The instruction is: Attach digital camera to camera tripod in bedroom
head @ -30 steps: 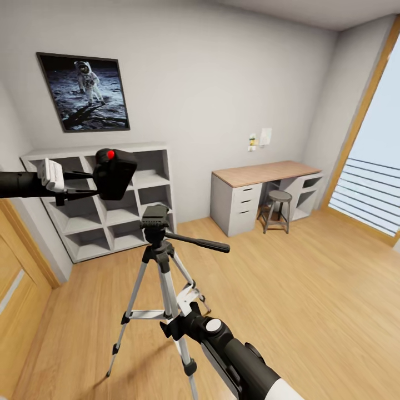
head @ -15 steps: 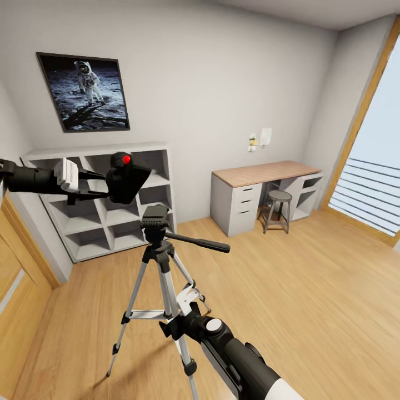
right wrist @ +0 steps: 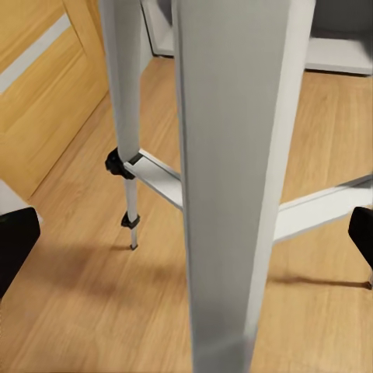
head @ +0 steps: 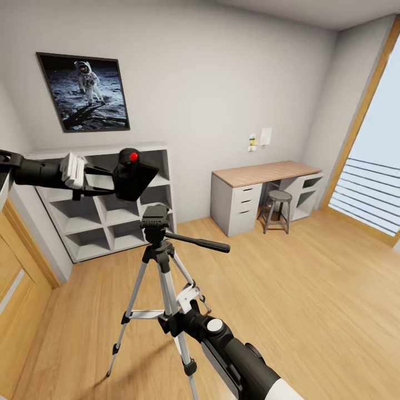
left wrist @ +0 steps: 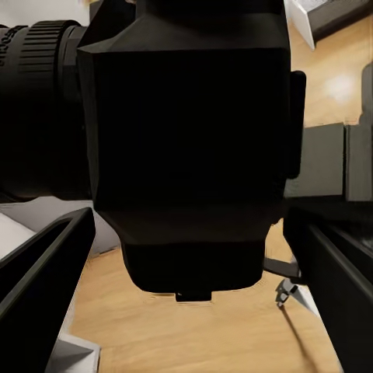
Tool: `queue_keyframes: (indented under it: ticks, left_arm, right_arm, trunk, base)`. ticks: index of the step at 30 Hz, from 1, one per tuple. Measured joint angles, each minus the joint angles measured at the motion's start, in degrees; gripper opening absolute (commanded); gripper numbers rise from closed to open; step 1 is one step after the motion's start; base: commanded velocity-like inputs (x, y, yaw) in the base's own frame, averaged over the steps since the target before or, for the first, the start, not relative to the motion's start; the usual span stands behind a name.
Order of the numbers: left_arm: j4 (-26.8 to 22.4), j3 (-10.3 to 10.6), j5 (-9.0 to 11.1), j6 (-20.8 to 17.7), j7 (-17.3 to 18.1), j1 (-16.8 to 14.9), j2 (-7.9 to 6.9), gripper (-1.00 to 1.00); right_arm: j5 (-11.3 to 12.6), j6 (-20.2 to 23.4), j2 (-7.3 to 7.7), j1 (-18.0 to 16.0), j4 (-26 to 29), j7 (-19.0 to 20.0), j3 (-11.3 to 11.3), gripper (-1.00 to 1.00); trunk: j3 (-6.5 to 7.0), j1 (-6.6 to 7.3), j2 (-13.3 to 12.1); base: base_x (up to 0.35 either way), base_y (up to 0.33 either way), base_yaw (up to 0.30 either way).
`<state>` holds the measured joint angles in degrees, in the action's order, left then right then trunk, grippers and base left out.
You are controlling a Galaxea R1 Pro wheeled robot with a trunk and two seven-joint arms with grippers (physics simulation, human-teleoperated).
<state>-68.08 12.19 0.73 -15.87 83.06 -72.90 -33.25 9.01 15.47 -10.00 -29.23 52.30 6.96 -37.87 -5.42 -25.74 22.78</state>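
The black digital camera (head: pixel 135 175), red button on top, hangs in the air with my left gripper (head: pixel 111 181) shut on it, just above and left of the camera tripod's black head (head: pixel 155 216). In the left wrist view the camera's body (left wrist: pixel 186 140) sits between my dark fingers (left wrist: pixel 43 272), lens to one side. The camera tripod (head: pixel 161 266) stands on the wood floor, its long handle pointing right. My right gripper (head: pixel 180 314) is low at the tripod, open, with a silver leg (right wrist: pixel 233 155) between its spread fingertips (right wrist: pixel 15 241).
A white cube shelf (head: pixel 100 214) stands behind the tripod under the astronaut poster (head: pixel 83 91). A desk (head: pixel 261 183) with a grey stool (head: pixel 278 208) is at the back right, the tall window (head: pixel 372 166) at the right, a wooden door (head: pixel 16 278) at the left.
My left gripper has carried the camera to the right and slightly up, closer to the spot above the tripod head. The right arm and tripod have hardly moved.
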Motion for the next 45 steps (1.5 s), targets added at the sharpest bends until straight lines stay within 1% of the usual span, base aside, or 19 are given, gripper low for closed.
queue_keyframes:
  ticks: [3,11,13,17,18,21,25,26,35,38,41,45]
  left_arm:
    - [0.7,0.2,0.3,0.8,0.3,-0.8,0.01,-1.00]
    - [1.3,0.6,0.6,1.6,0.6,-2.5,0.03,-1.00]
    - [1.4,1.2,0.7,1.7,0.7,-3.0,0.02,-1.00]
    - [1.5,3.6,0.9,1.8,0.7,-4.0,-0.03,-1.00]
    - [1.5,4.1,1.0,1.8,0.7,-4.2,-0.03,-1.00]
    - [1.5,5.5,1.4,1.8,0.7,-4.6,-0.02,-1.00]
    - [1.5,6.4,2.4,2.6,0.8,-5.1,0.01,-1.00]
    - [1.5,6.7,2.7,3.1,0.8,-5.2,0.01,-1.00]
    - [1.5,7.2,3.2,3.9,0.8,-5.0,-0.08,-1.00]
    - [1.4,7.9,3.2,4.0,0.9,-4.9,-0.31,-1.00]
    - [1.2,9.0,3.5,4.0,1.0,-4.9,-0.58,-1.00]
    - [0.7,10.3,4.7,4.1,1.1,-4.9,-1.13,-1.00]
  right_arm:
    - [0.5,-0.3,0.00,0.0,0.0,-0.1,0.0,1.00]
    - [1.6,-0.5,0.00,0.0,0.0,-0.2,0.0,1.00]
    - [1.7,-0.5,0.00,0.0,0.0,-0.2,0.0,1.00]
    - [1.9,-0.5,0.00,0.0,0.0,-0.2,0.0,1.00]
    - [2.0,-0.5,0.00,0.0,0.0,-0.3,0.0,-1.00]
    - [1.7,-0.6,0.01,0.0,-0.1,-0.4,0.1,-1.00]
    - [1.6,-0.6,0.00,0.0,-0.1,-0.3,0.0,-1.00]
    - [1.9,-0.6,0.00,0.0,-0.1,-0.3,0.0,-1.00]
    - [2.0,-0.6,0.00,0.1,-0.1,-0.4,0.1,-1.00]
    - [2.0,-0.6,0.00,0.1,-0.1,-0.4,0.1,-1.00]
    - [2.0,-0.7,0.00,0.1,-0.1,-0.4,0.1,-1.00]
    - [2.1,-0.7,0.00,0.1,-0.1,-0.4,0.1,-1.00]
  trunk:
    - [0.00,0.00,0.0]
    - [0.00,0.00,0.0]
    - [0.00,0.00,0.0]
    - [0.00,0.00,0.0]
    - [0.00,0.00,0.0]
    - [0.00,0.00,0.0]
    - [0.00,0.00,0.0]
    - [0.00,0.00,0.0]
    - [0.00,0.00,0.0]
    - [0.00,0.00,0.0]
    - [0.00,0.00,0.0]
    - [0.00,0.00,0.0]
  base:
    - [0.000,0.000,0.000]
    - [0.000,0.000,0.000]
    - [0.000,0.000,0.000]
    - [0.000,0.000,0.000]
    - [0.000,0.000,0.000]
    - [0.000,0.000,0.000]
    - [0.000,0.000,0.000]
    - [0.000,0.000,0.000]
    - [0.000,0.000,0.000]
    - [0.000,0.000,0.000]
    - [0.000,0.000,0.000]
    - [0.000,0.000,0.000]
